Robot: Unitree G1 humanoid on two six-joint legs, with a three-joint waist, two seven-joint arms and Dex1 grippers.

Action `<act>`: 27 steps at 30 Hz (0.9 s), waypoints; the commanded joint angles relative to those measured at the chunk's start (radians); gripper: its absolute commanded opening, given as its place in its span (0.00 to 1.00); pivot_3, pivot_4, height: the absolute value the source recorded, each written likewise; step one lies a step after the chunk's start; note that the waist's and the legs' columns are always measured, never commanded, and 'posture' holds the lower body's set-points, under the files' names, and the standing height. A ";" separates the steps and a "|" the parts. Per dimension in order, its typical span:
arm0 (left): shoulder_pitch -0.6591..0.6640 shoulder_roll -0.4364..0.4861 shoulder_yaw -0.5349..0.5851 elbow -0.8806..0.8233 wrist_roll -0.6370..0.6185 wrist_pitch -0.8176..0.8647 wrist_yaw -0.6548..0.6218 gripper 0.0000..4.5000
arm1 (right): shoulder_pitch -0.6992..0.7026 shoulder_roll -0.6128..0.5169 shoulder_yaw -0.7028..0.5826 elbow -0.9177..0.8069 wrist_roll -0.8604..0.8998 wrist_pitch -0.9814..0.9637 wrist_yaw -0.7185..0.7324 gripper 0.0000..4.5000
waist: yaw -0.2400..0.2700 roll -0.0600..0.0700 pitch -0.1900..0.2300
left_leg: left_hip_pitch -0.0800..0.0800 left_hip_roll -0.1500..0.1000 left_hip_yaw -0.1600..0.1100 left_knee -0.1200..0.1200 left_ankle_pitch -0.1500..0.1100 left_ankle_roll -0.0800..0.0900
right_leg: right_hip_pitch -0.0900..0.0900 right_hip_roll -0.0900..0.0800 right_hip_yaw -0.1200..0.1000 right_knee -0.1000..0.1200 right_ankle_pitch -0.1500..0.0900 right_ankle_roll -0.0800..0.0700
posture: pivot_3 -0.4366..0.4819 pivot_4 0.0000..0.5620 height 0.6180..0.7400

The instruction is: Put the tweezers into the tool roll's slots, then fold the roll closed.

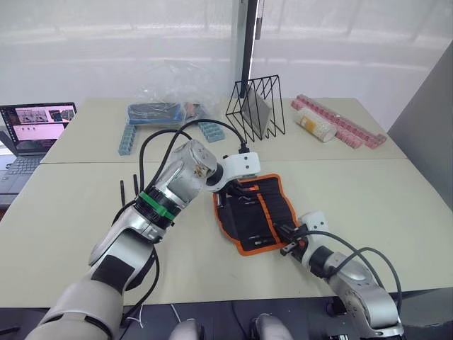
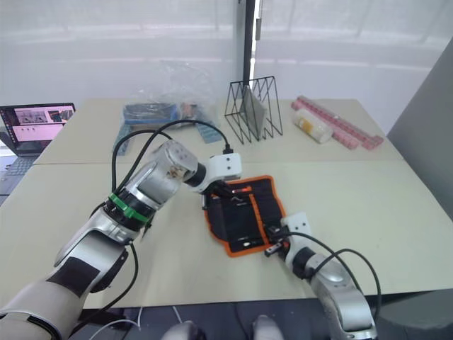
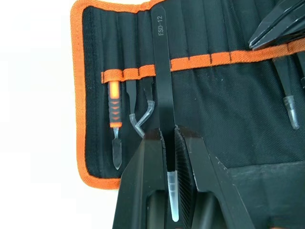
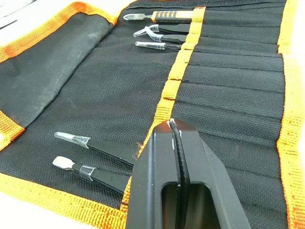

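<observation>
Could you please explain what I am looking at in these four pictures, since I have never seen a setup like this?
This is a humanoid robot with two arms, each ending in a gripper with two black jaws. The two wide pictures come from cameras on its head, looking down over a pale table. The two close pictures come from a camera on each wrist.

On the table lies an open tool roll, black fabric with orange trim and rows of slots. Some tools already sit in those slots.

The left gripper is shut on one of the tweezers, a slim black pair marked ESD-12, held over the roll. The right gripper is shut and holds nothing, at the roll's near edge.

Farther back are a laptop, a wire rack and a clear bag.
</observation>
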 commanded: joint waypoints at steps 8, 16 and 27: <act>-0.004 0.031 -0.017 -0.020 -0.022 0.040 -0.014 0.00 | 0.024 0.012 0.035 0.017 -0.016 0.014 0.004 0.00 | -0.001 0.000 0.000 | 0.000 0.000 0.000 0.000 0.000 0.000 | 0.000 0.000 0.000 0.000 0.000 0.000 | 0.48 0.27 0.87; -0.062 0.052 -0.126 0.042 0.019 0.015 -0.103 0.00 | 0.020 0.012 0.030 0.023 -0.014 0.015 0.007 0.00 | 0.000 0.000 0.000 | 0.000 0.000 0.000 0.000 0.000 0.000 | 0.000 0.000 0.000 0.000 0.000 0.000 | 0.48 0.27 0.87; -0.106 0.011 -0.210 0.160 0.105 -0.130 -0.080 0.00 | 0.020 0.018 0.028 0.019 -0.013 0.018 0.001 0.00 | 0.000 0.000 0.000 | 0.000 0.000 0.000 0.000 0.000 0.000 | 0.000 0.000 0.001 0.000 0.000 0.000 | 0.48 0.27 0.87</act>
